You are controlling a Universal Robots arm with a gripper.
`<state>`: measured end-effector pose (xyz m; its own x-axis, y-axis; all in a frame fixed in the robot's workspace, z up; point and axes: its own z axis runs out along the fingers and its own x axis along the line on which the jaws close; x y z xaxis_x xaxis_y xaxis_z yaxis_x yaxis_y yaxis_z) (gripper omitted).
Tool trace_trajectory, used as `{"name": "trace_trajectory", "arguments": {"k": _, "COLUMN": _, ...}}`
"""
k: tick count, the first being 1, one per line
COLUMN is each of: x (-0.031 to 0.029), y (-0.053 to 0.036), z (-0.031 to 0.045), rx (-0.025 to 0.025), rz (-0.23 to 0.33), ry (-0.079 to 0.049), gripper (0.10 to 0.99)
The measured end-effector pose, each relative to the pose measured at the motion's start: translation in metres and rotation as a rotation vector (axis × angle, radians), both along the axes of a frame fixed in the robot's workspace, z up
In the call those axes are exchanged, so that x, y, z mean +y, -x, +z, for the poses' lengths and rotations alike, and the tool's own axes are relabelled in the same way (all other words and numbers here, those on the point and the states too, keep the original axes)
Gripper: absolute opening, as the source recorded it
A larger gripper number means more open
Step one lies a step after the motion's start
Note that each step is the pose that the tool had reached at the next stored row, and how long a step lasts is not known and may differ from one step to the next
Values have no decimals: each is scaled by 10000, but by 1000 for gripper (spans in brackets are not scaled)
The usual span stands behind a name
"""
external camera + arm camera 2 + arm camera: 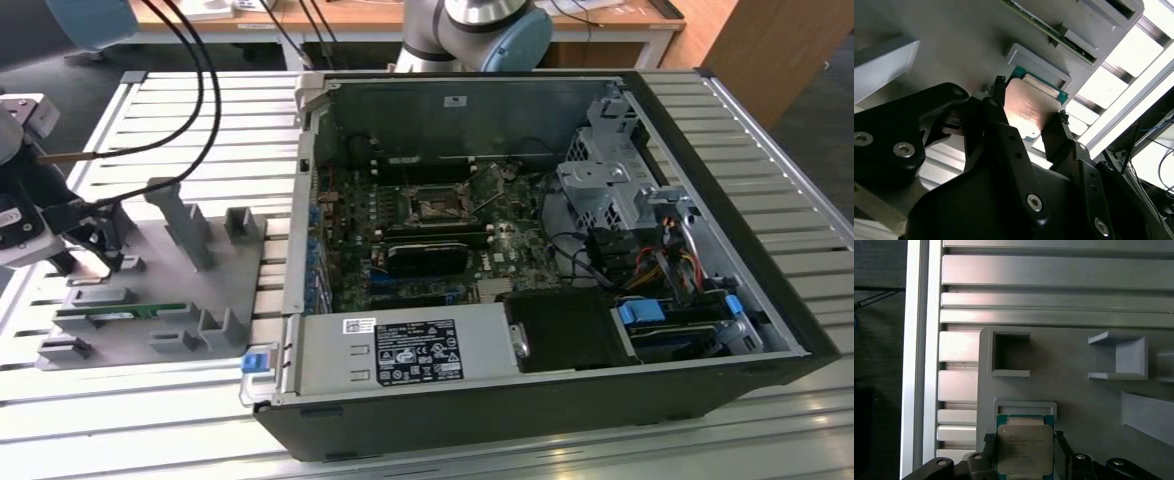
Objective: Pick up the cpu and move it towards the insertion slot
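Cpu (1024, 450) pick-up at the holding plate. Largest item: the slatted metal tabletop (174, 110), which carries an open computer case (534, 425) toward the exterior view's right and a grey holding plate (1089, 405) toward its left. Inside the case, the insertion slot (437, 207) sits on the circuit board (514, 240), a dark square in a silvery frame, well apart from the plate. My pincer (1030, 102) is down at the plate and appears closed on the cpu, one black fingertip (999, 85) against each of two opposite edges. The cpu lies flat, silver top upward, with one green-rimmed edge just beside a low grey stop (1025, 407); whether it has left the plate I cannot tell. Being near square, it has no marked long axis; my grip line runs parallel to the stop. Done well, I judge, this step needs even pressure on the rim only, the chip kept level, and a straight rise clear of the stop before any sideways travel.
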<state>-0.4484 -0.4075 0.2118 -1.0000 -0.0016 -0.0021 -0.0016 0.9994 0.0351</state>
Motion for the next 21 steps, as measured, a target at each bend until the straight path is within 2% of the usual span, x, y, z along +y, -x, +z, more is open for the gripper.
{"name": "trace_trajectory", "arguments": {"k": 21, "x": 0, "y": 0, "z": 179, "rx": 0, "rz": 0, "ry": 0, "gripper": 537}}
